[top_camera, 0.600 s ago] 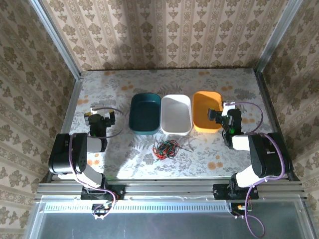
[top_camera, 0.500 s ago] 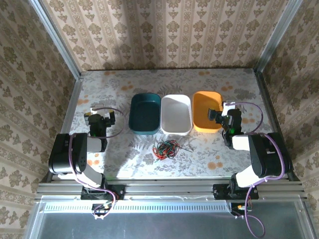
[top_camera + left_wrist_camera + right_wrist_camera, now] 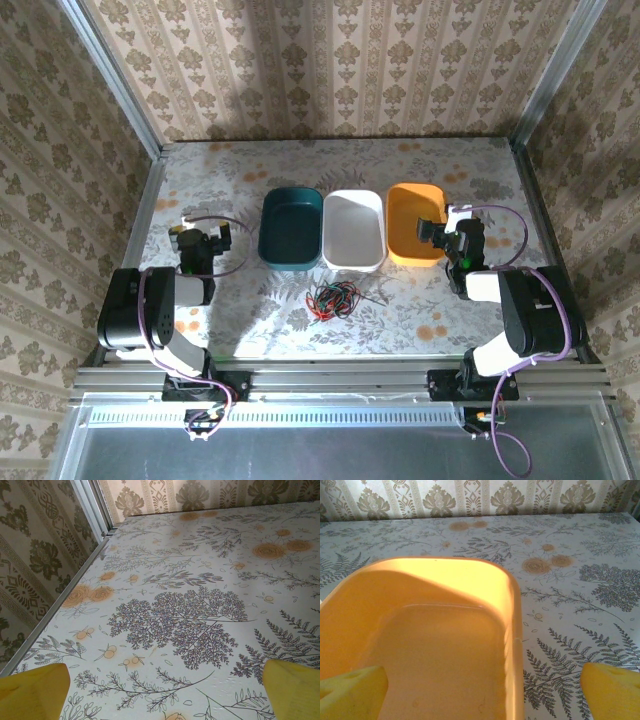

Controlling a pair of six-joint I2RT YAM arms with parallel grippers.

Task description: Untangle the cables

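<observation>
We find the cables [image 3: 334,298] lying in one tangled knot of red, green and black strands on the table [image 3: 420,170]. The knot sits just on the near side of the white tray [image 3: 354,230], roughly midway between the two arms and well apart from both.

Three trays stand side by side in a row: teal tray [image 3: 291,228] on the left, white in the middle, orange tray [image 3: 414,222] on the right.

The left fingers [image 3: 35,692] are spread wide over bare patterned table, left of the teal tray. The right fingers [image 3: 612,690] are likewise spread wide at the orange tray's right end. One pad is over the tray's interior and the other over the table beside its rim.
</observation>
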